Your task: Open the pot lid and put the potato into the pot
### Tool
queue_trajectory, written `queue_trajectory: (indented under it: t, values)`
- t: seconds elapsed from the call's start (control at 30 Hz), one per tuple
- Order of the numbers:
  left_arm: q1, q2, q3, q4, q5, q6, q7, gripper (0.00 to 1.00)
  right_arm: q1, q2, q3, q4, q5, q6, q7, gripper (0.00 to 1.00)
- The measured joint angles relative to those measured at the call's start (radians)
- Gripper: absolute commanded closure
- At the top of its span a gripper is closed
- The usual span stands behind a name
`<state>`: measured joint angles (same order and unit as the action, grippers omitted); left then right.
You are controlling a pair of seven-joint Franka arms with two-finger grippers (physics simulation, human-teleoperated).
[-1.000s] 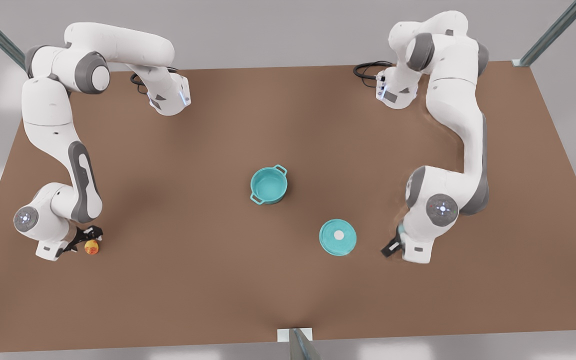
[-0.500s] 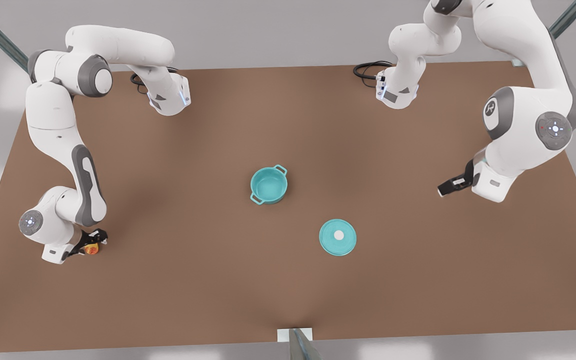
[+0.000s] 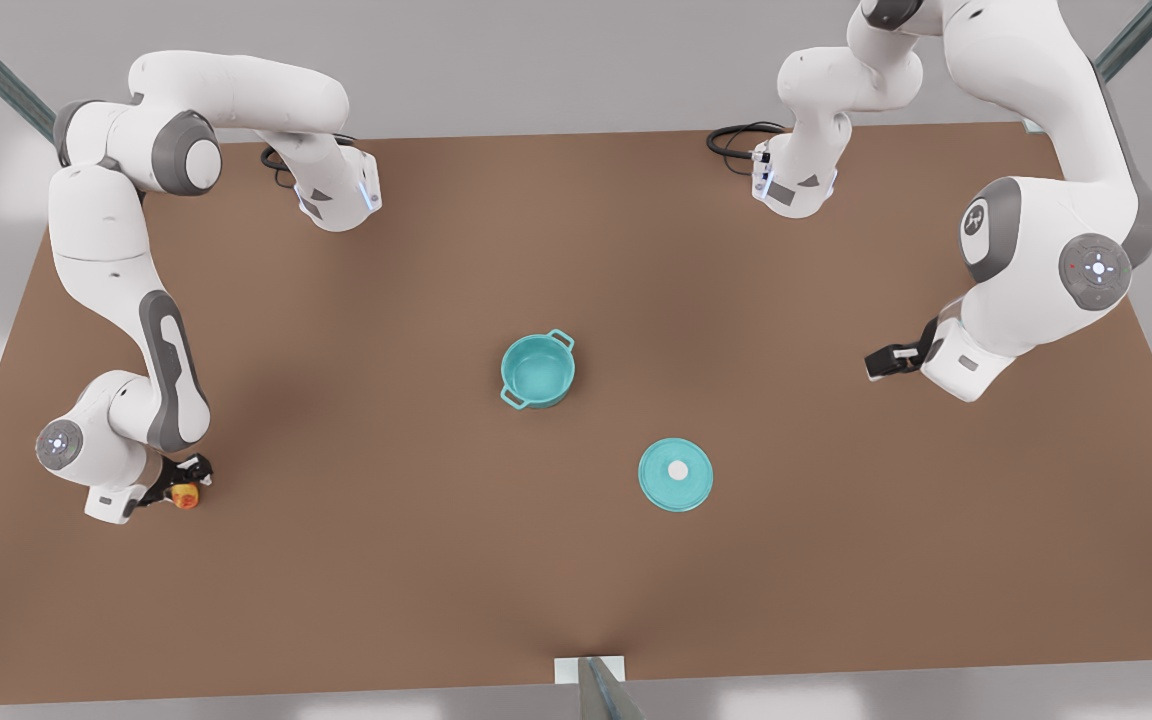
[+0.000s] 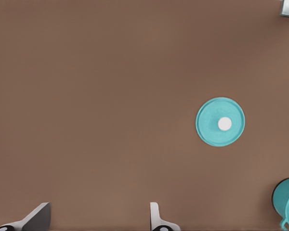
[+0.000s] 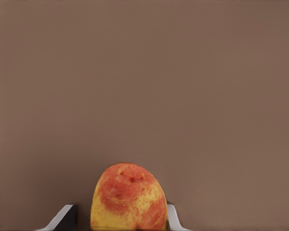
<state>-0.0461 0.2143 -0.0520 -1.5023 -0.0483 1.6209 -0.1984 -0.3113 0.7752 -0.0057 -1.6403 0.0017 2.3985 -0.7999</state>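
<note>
Teal round pot (image 3: 537, 370) sits uncovered mid brown desk (image 3: 576, 560), its flat teal pot lid (image 3: 675, 474) lying nearby. Right pincer (image 3: 179, 486) is open around the small yellow-red potato (image 3: 184, 494); left pincer (image 3: 884, 361) hangs spread, holding nothing.

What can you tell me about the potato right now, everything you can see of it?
The potato is a small roundish lump, yellow-orange with reddish patches and a finely dimpled skin. It sits between the fingers of the right gripper, which stand on both its sides, not yet closed on it. In the front view it is near the table's edge on the front view's left, far from the open pot. It rests on the table.
</note>
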Motion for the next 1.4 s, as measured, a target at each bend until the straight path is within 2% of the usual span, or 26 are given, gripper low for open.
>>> queue_trajectory:
  t: [0.2,0.37,0.57,0.63,1.0,1.07,1.2,1.4]
  values:
    - [0.000,0.000,0.000,-0.001,0.000,-0.002,0.040,0.00,0.000,-0.006,0.003,0.000,0.001,-0.031,-0.007,0.41]
    - [0.000,0.000,0.000,-0.001,0.000,-0.003,0.064,0.00,0.001,-0.015,0.004,0.001,0.004,-0.056,-0.014,0.48]
    - [0.000,0.000,0.000,-0.001,0.000,-0.004,0.086,0.00,0.011,-0.049,0.016,0.001,0.006,-0.097,-0.021,0.48]
    - [0.000,0.000,0.000,-0.001,0.000,-0.004,0.092,0.00,0.018,-0.083,0.046,0.003,0.007,-0.114,-0.021,0.48]
    - [-0.024,0.014,-0.010,0.028,0.016,0.034,0.128,0.00,0.217,-0.220,0.101,0.010,0.010,-0.197,-0.011,0.50]
    - [0.015,0.014,-0.004,0.029,-0.016,0.054,0.137,0.00,0.232,-0.228,0.120,0.010,0.011,-0.209,-0.007,0.50]
    - [0.245,0.002,-0.004,0.042,-0.150,0.042,0.170,0.00,0.277,-0.240,0.150,0.009,0.015,-0.239,0.004,0.50]
    - [0.237,0.011,-0.042,0.049,-0.180,0.013,0.220,0.00,0.351,-0.279,0.189,-0.023,0.020,-0.284,0.024,0.50]
